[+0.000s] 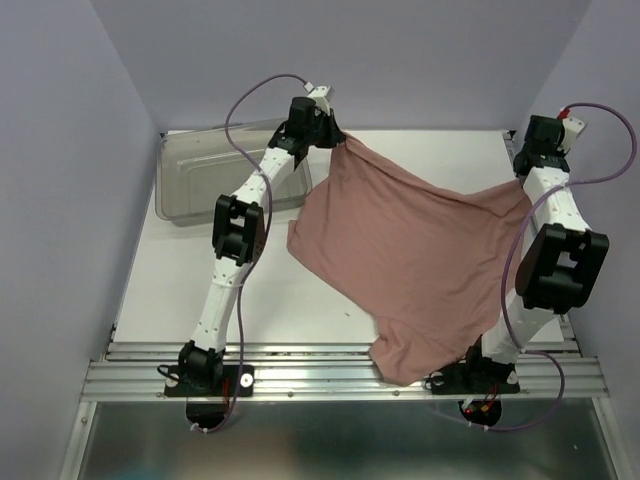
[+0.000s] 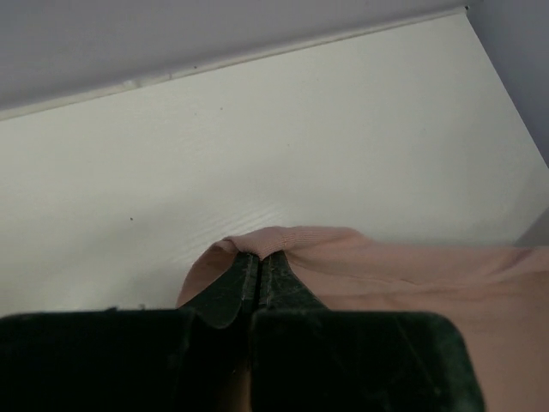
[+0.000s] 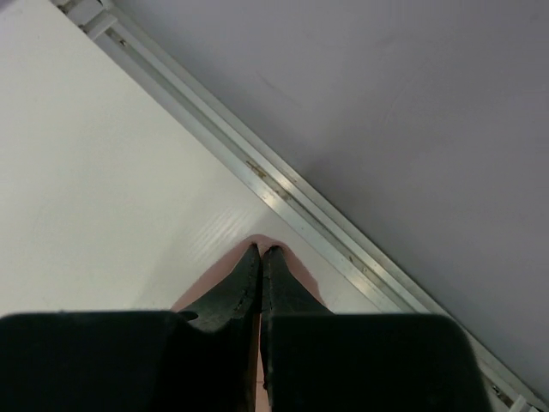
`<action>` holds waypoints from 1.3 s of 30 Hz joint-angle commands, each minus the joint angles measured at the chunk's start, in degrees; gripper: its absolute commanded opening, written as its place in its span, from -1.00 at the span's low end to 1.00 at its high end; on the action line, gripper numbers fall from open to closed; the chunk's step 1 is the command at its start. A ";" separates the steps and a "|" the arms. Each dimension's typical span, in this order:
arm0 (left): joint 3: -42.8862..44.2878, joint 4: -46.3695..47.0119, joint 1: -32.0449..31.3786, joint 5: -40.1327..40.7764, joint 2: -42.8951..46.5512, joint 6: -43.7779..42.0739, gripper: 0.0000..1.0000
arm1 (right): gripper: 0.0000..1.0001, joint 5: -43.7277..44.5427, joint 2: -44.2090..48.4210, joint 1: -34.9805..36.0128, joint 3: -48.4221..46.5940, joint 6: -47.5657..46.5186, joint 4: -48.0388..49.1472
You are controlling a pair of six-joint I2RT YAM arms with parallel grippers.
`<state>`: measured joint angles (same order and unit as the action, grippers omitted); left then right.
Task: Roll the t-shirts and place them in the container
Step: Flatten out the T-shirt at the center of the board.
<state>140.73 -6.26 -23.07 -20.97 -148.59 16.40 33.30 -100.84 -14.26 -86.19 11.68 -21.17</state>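
The dusty-pink t-shirt (image 1: 410, 250) hangs spread between both arms over the white table, its lower part trailing down over the front rail. My left gripper (image 1: 340, 136) is shut on its far left corner; in the left wrist view the pink hem (image 2: 292, 242) bunches over the closed fingertips of that gripper (image 2: 260, 256). My right gripper (image 1: 524, 176) is shut on the far right corner near the right wall; in the right wrist view that gripper (image 3: 261, 250) pinches a sliver of pink cloth (image 3: 300, 279). No printed graphic shows.
A clear plastic bin (image 1: 205, 180) stands at the back left of the table, beside the left arm. An aluminium rail (image 3: 292, 202) runs along the right edge by the lilac wall. The slotted front rail (image 1: 300, 375) lies under the shirt's lower end.
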 commanded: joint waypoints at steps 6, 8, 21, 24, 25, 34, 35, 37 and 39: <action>3.94 7.67 2.24 -0.65 3.05 1.17 -1.00 | -0.99 -2.71 2.13 -1.21 -2.94 2.29 6.14; 3.94 7.67 2.33 -1.09 2.70 1.61 -1.00 | -0.99 -3.77 2.66 -1.21 -1.97 3.26 6.14; -8.16 4.78 0.48 -3.73 9.62 0.47 -1.00 | -0.99 -8.25 11.80 -1.21 7.35 7.47 5.61; -15.27 4.42 0.13 -1.89 12.79 -0.67 -1.00 | -0.99 -8.77 14.08 -1.21 9.19 7.74 5.44; -16.96 4.33 -0.04 -1.53 13.85 -0.85 -1.00 | -0.99 -9.13 14.61 -1.21 9.46 7.83 5.26; -33.05 4.68 -3.21 7.34 24.40 -1.29 -1.00 | -0.99 -12.99 18.66 -1.21 12.62 9.67 4.47; -33.93 4.59 -3.30 7.96 24.84 -1.03 -1.00 | -0.99 -13.26 19.01 -1.21 12.89 9.76 4.38; -36.73 4.42 -3.65 9.62 25.81 -1.02 -1.00 | -0.99 -13.87 19.80 -1.21 13.68 10.03 4.47; -38.41 4.50 -3.82 10.77 26.42 -1.11 -1.00 | -0.99 -14.22 20.06 -1.21 14.03 10.03 4.47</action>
<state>105.69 -2.96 -26.52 -14.31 -126.61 16.29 20.45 -82.98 -15.27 -72.49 20.84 -18.79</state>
